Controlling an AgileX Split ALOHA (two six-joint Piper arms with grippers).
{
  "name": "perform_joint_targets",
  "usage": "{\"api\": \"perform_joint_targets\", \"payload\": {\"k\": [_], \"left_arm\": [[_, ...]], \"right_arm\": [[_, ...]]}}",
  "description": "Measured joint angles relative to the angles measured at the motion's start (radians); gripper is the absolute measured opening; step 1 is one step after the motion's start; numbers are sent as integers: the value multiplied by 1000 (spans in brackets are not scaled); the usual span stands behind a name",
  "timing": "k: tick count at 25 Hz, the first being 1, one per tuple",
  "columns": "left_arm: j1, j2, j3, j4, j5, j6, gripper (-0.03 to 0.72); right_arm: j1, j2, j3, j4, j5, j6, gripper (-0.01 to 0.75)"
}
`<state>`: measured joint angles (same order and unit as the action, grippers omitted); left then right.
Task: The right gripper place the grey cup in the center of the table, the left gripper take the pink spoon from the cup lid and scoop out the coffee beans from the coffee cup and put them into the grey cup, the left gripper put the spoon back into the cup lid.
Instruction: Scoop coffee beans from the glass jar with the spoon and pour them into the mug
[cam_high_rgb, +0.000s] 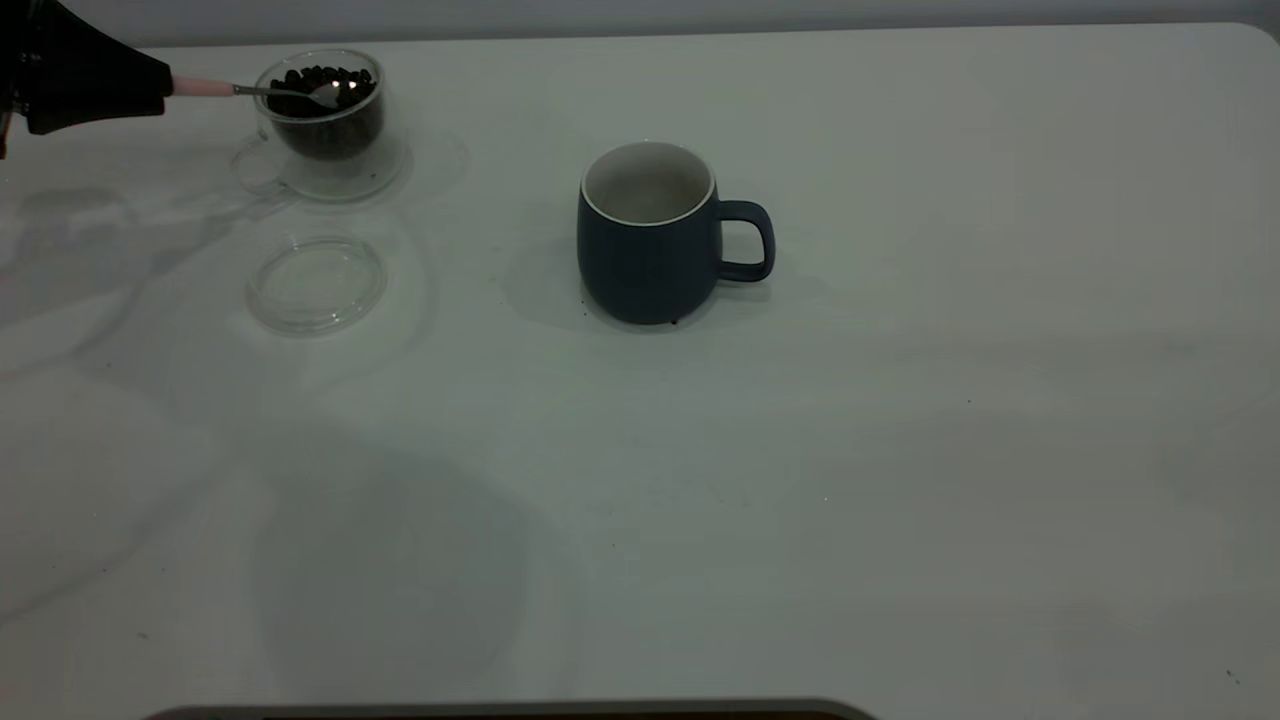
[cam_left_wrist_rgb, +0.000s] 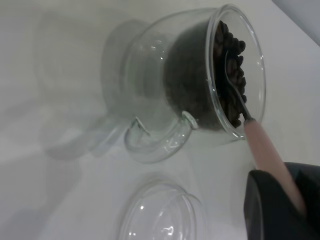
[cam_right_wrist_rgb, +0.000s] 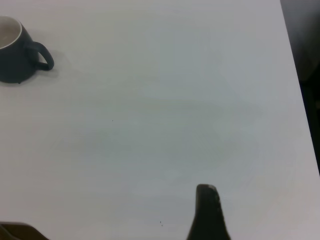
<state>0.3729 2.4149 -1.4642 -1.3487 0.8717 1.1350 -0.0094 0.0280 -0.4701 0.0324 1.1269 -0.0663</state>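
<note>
Pink spoon (cam_high_rgb: 262, 90), clamped by left gripper (cam_high_rgb: 150, 92) fingers (cam_left_wrist_rgb: 272, 207).

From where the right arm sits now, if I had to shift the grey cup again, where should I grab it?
Probably the loop handle. The grey cup stands upright mid-table with the handle pointing toward the right arm's side, nothing near it. Coming in from that side, the right gripper could close across the loop; the rounded body looks too wide for a sure grip.

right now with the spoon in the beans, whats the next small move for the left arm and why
Probably lift. The left gripper holds the pink spoon with its bowl among the coffee beans in the coffee cup, and the grey cup stands empty mid-table, so raise it level before carrying it across.
</note>
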Motion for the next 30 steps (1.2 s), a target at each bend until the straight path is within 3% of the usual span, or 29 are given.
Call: {"api": "perform_joint_targets", "payload": {"k": [21, 30], "left_arm": [[32, 101, 0, -99, 128, -11, 127], [85, 102, 0, -112, 215, -9, 127]], "right_arm": [[0, 0, 0, 0, 0, 0, 591], [0, -1, 0, 0, 0, 0, 591]]}}
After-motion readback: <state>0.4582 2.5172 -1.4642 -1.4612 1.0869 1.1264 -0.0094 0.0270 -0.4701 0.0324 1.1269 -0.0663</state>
